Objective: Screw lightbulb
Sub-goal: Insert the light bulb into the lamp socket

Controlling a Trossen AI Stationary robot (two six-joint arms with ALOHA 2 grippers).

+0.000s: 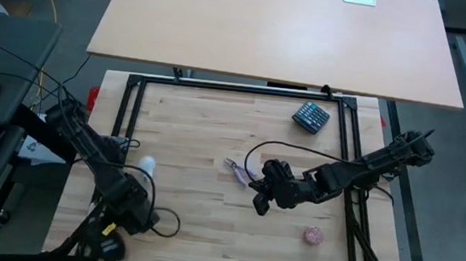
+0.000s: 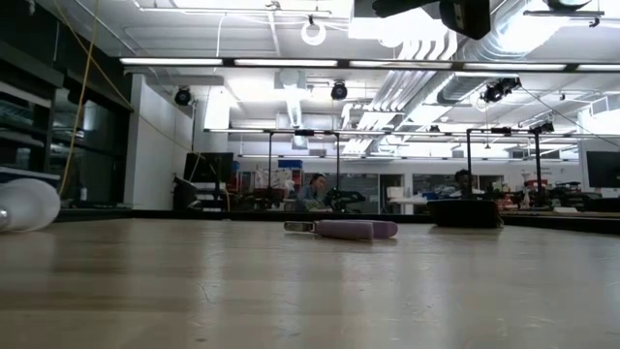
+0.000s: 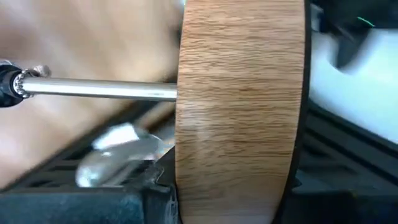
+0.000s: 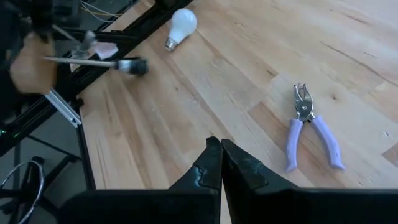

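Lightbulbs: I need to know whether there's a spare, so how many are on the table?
1. The lightbulb lies on its side near the table's left edge, beside the left arm, screw base pointing toward the table's front edge. No other shows, though the arms could hide one.

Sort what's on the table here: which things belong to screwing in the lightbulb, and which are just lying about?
Belongs to the job:
- lightbulb, lying loose on the table
- wooden disc with stem and socket, held by the left gripper

Just lying about:
- purple-handled pliers
- calculator
- pinkish ball

The right gripper is shut and empty.
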